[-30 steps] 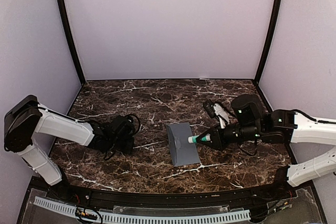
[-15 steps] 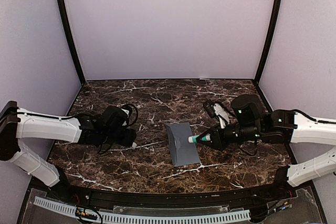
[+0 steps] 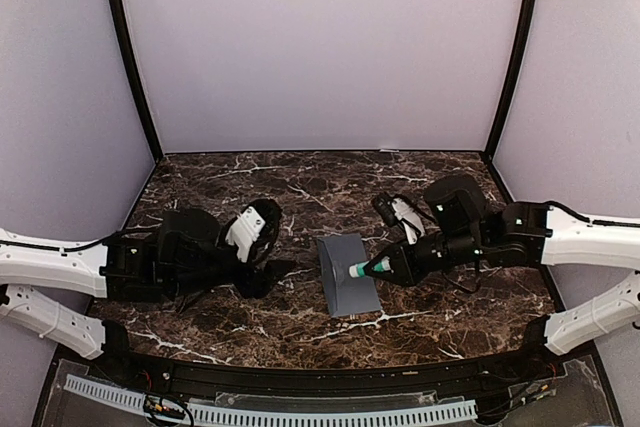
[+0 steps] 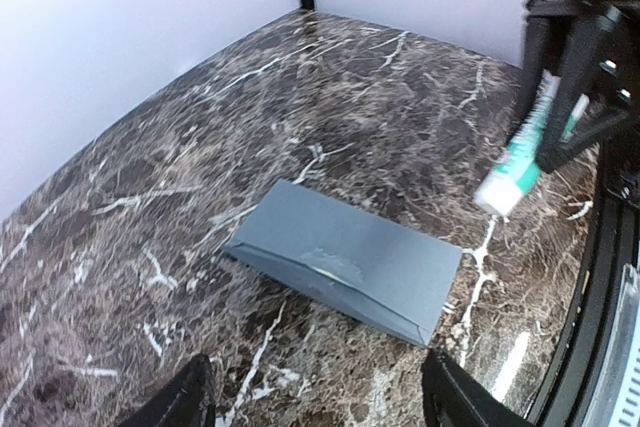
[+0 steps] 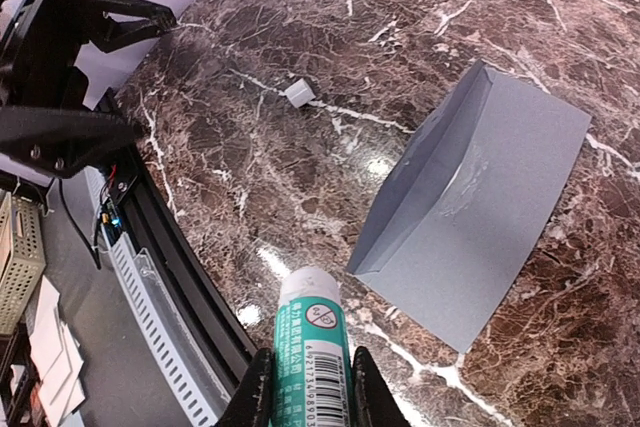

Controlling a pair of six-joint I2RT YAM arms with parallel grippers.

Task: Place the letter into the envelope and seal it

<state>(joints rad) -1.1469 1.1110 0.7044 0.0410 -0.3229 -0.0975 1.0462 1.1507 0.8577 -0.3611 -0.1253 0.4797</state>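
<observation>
Right now the right tool (image 3: 388, 267) is clamped on the glue stick (image 5: 311, 345), tip pointing at the envelope (image 3: 348, 285), centre-low in the top view, on the counter (image 3: 200, 187). Left tool (image 4: 318, 402): fingers apart, empty. I read this as sealing; next, move the left tool over to the glue stick. The envelope is grey, with a shiny smear along the crease. Letter not visible.

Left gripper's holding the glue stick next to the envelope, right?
Not quite: it's the right gripper holding the glue stick next to the envelope. The right wrist view shows the stick clamped between its fingers. The left gripper is open and empty.
</observation>
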